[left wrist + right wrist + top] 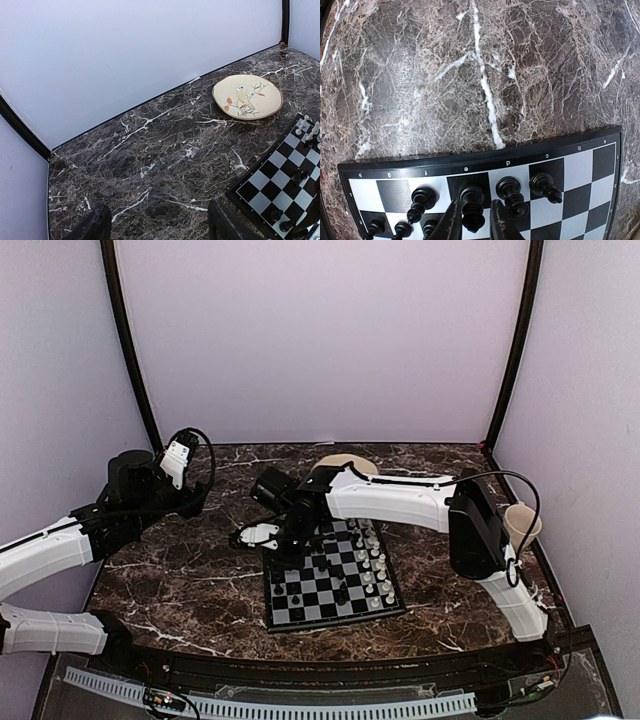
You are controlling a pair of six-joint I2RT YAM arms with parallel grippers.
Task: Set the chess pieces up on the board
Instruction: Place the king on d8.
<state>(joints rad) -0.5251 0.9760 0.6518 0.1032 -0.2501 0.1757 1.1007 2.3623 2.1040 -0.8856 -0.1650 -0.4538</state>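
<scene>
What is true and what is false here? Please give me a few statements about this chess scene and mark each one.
1. The round beige plate painted with a bird has nothing on it. True.
2. The left arm's fingers hold a chess piece. False: they are spread wide with nothing between them.
3. The right arm's fingers stand on either side of a black plastic chess piece on the small checkered chessboard. True.
4. The table top is white wood. False: it is dark brown and marble-patterned, with pale veins.
</scene>
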